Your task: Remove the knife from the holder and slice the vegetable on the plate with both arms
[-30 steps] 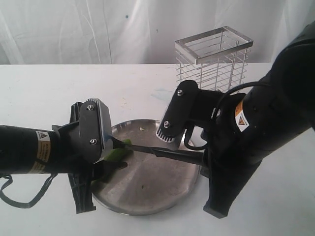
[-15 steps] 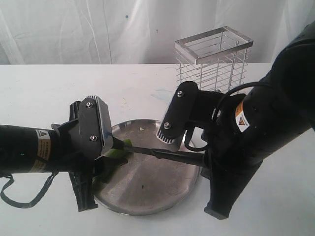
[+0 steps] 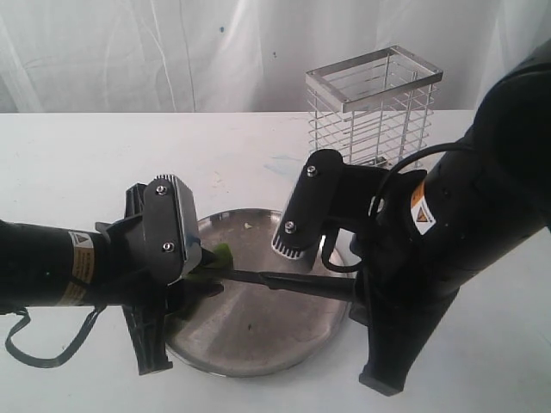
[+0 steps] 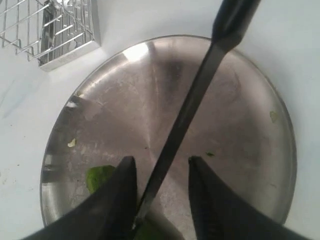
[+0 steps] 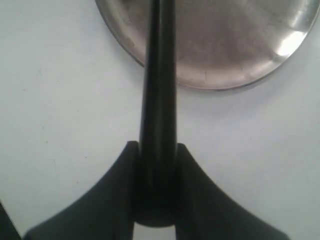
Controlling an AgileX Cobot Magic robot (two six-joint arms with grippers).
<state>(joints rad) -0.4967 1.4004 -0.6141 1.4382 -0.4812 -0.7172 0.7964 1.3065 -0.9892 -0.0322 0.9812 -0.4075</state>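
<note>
The right gripper (image 5: 155, 147) has its jaws clamped on the knife (image 3: 288, 281) handle. The blade reaches left across the plate (image 3: 258, 348) to meet the green chili (image 3: 219, 256) at the plate's left edge. The left gripper (image 4: 161, 165) straddles the blade with its jaws apart, apparently steadying the chili. Whether they pinch it is unclear.

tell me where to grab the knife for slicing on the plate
The knife's black handle, from the right arm's side of the plate, in line with the blade. The handle is thick and overhangs the rim; the blade is thin and lies over the plate. The right gripper holds it so.
</note>
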